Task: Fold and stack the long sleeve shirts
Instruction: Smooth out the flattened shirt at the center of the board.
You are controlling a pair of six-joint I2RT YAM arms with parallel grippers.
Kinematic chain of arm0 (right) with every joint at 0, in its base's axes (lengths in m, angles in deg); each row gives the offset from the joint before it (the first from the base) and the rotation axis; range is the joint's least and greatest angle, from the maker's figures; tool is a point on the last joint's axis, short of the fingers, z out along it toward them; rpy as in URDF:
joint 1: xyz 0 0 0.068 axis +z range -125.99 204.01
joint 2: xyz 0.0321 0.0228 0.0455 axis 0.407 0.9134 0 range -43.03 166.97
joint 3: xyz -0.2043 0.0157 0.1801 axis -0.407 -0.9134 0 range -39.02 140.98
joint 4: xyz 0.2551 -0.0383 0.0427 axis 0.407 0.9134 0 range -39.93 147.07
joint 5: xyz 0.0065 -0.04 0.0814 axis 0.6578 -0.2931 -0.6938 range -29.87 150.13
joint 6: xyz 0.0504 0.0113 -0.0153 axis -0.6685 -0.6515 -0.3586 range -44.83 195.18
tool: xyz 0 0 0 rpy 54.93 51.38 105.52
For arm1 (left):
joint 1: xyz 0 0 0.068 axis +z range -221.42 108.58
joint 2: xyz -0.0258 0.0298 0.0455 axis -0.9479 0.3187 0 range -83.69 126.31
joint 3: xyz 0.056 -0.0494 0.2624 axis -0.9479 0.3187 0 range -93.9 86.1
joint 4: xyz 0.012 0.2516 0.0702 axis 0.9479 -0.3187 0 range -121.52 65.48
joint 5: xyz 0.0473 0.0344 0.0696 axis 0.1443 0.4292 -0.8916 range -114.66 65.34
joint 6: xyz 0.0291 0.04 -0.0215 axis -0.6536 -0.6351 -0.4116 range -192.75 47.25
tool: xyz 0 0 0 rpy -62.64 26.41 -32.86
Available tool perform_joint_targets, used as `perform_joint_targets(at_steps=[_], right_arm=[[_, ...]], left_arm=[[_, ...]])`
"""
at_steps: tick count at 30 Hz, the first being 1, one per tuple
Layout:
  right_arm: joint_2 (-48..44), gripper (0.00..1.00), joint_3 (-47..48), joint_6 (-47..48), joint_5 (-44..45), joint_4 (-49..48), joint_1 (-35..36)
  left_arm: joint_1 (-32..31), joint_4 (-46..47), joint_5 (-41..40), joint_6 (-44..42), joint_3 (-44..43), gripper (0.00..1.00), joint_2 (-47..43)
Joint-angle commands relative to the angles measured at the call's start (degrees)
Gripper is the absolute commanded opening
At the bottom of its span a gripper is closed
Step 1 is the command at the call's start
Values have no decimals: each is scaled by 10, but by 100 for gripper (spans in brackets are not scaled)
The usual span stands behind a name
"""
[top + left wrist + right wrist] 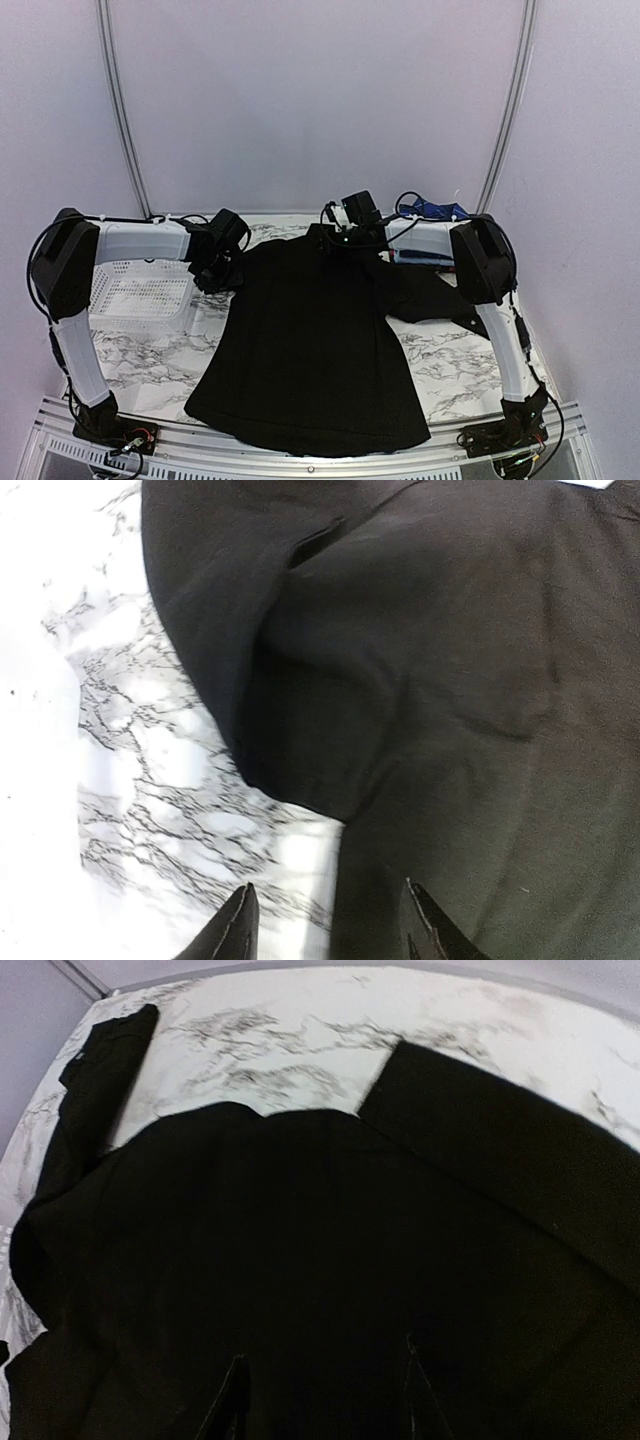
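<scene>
The black shirt [310,340] lies spread flat on the marble bench [455,375], its hem nearest the arm bases and one sleeve trailing out to the right. A white mesh basket [140,292] sits to its left. The left hand [328,890] hovers released over the shirt's left edge, gripping nothing. Farther back, the right hand [324,1352] hangs released, fingers apart, above the shirt's collar end. A blue cloth [437,210] lies at the far right.

The shirt [310,350] is plain black. The table [450,370] under the shirt is white with grey wiggly lines. The basket [140,290] left of the shirt is white. A cloth [435,210] behind the shirt is blue.
</scene>
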Motion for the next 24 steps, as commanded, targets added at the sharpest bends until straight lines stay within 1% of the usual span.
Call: perform_joint_targets(at_steps=[1,8,13,18,21,24], right_arm=[[-1,46,-45,-9,10,-12,-33],[-21,46,-99,-10,33,-10,-66],[-36,45,-121,-8,39,-9,-73],[-58,48,-124,2,3,-20,-60],[-75,50,-117,14,-6,-20,-43],[-92,52,-110,25,-9,-17,-30]], left_arm=[[17,-8,-16,-11,-6,50,12],[51,-8,-27,-7,-8,52,32],[69,-7,-30,-5,-12,53,34],[61,-1,9,-22,-63,58,31],[50,-2,-1,-29,-109,60,22],[50,-5,-36,-33,-148,61,31]])
